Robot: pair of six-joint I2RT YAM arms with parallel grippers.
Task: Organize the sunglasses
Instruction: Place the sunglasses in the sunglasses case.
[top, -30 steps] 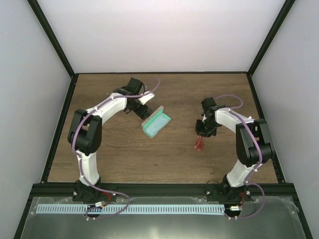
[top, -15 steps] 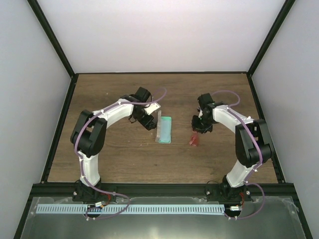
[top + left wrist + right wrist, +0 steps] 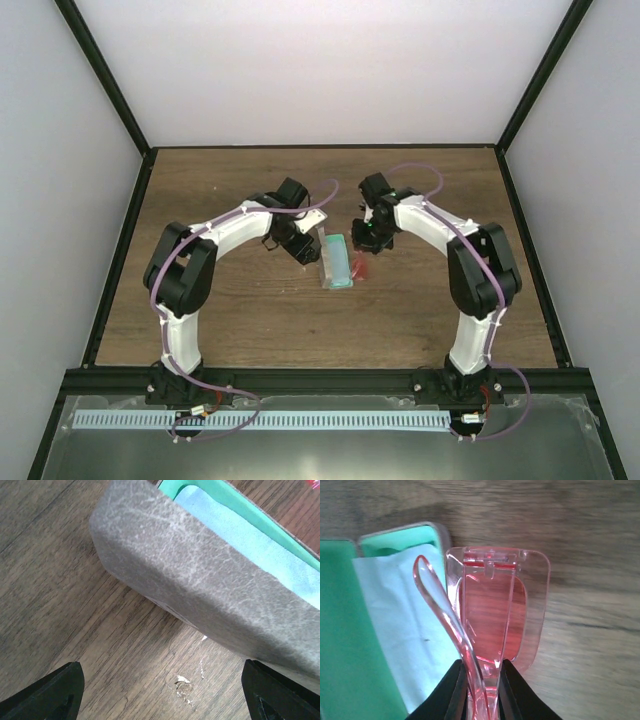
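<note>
The sunglasses (image 3: 492, 610), pinkish-red and see-through with folded arms, are pinched between my right gripper's (image 3: 482, 680) fingers. They hang by the right edge of the open case (image 3: 340, 630), partly over the light-blue cloth (image 3: 395, 625) on its green lining. In the top view the right gripper (image 3: 363, 243) holds the sunglasses (image 3: 358, 267) just right of the case (image 3: 337, 262). My left gripper (image 3: 308, 243) sits at the case's left side. In the left wrist view the left gripper (image 3: 160, 685) is open with bare table between its fingers, and the raised grey lid (image 3: 200, 585) stands just beyond them.
Brown wooden table (image 3: 250, 310) with black frame rails at its edges and white walls around. A small chipped spot (image 3: 182, 682) marks the wood under the left gripper.
My right gripper has carried the sunglasses left, from right of centre up to the case's edge. The case has swung from slanted to nearly straight and shifted right with my left gripper.
</note>
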